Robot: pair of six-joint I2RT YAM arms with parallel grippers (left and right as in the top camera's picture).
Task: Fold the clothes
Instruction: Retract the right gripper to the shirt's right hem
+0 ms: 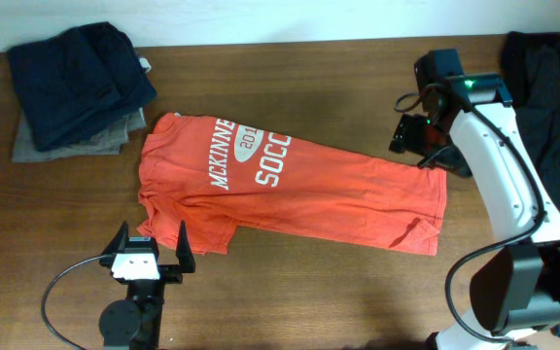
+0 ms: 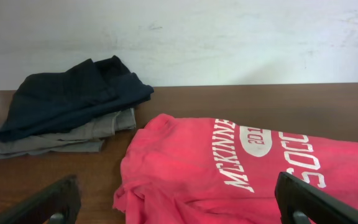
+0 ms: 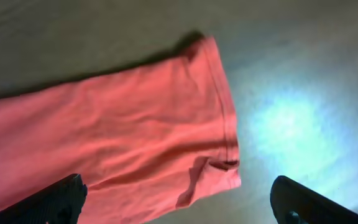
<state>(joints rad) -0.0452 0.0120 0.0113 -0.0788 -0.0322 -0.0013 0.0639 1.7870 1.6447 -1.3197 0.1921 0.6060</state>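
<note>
Left pincer (image 1: 152, 233) and right pincer (image 3: 176, 190) gape wide, empty, at opposite ends of the T-shirt (image 1: 299, 185).
Ahead of the left lies its rumpled sleeve edge, then bare table (image 1: 309, 282), then a dark folded stack (image 2: 73, 99); under the right the hem corner curls, fingertips cropped.

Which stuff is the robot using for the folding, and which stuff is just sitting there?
For the job: red-orange T-shirt, left gripper, right gripper, both open.
Just lying about: folded navy-and-grey pile at the back left, black cloth beside the right arm.
</note>
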